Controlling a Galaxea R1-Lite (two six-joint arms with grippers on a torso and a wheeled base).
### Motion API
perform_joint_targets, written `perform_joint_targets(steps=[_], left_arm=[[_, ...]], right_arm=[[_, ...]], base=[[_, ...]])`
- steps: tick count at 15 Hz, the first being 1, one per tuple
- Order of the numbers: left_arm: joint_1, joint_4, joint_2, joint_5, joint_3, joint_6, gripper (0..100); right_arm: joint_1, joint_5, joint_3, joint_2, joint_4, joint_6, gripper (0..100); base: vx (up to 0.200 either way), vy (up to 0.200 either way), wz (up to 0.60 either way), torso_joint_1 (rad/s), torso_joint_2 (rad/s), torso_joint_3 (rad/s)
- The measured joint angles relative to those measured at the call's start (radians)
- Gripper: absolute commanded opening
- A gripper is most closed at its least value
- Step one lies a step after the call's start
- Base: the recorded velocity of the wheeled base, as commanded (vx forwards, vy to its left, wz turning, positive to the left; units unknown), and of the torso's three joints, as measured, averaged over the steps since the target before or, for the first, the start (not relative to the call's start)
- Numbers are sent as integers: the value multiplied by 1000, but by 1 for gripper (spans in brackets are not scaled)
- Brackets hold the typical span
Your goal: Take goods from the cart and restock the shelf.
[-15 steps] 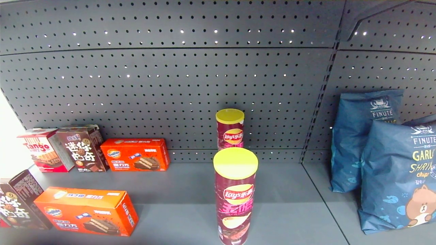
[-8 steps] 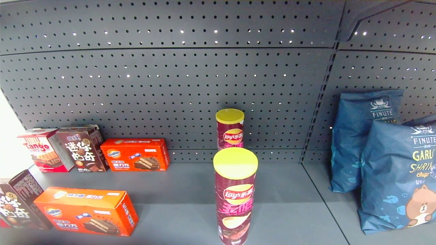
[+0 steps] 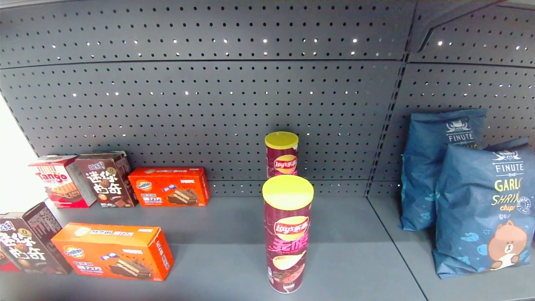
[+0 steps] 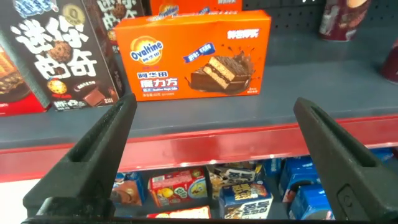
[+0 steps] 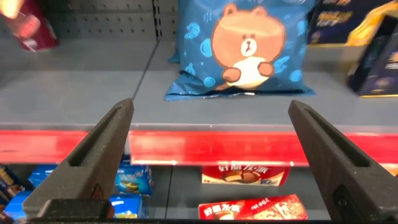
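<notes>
Standing upright at the middle of the grey shelf (image 3: 217, 225) is the front can (image 3: 287, 238), maroon with a yellow lid, and straight behind it, apart from it and close to the pegboard (image 3: 209, 104), stands the rear can (image 3: 282, 156) of the same kind. On the robot's left, the near orange box (image 3: 113, 253) lies close to the shelf's front edge with the near brown box (image 3: 25, 246) just beside it at the outer side. Farther back, a row along the pegboard holds the far orange box (image 3: 169, 188), the far brown box (image 3: 106, 179) and a red box (image 3: 58, 182), side by side. On the right, past a seam in the shelf, the front bag (image 3: 485, 209), blue with a bear on it, leans upright and overlaps the rear bag (image 3: 434, 163) behind it. The left gripper (image 4: 214, 104) hangs in front of the shelf's red strip (image 4: 217, 146), facing the near orange box, its jaws spread wide with nothing between them. Small packs (image 4: 180, 186) sit on the level below. The right gripper (image 5: 211, 107) hangs before the same strip, facing the front bag, its jaws likewise spread wide and holding nothing, with red packs (image 5: 249, 208) on the level underneath.
</notes>
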Motion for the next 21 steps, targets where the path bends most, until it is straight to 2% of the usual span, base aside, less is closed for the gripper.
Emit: perform_joint_targets(steps=[4,6,21], left_arm=[[0,0,0,1,0,8,100],[0,0,0,0,1,0,100],[0,0,0,1,0,-3,100]], right_arm=[[0,0,0,0,0,0,100],[0,0,0,0,0,0,100],[0,0,0,0,0,0,100]], base=[[0,0,0,0,0,0],[0,0,0,0,0,0],[0,0,0,0,0,0]])
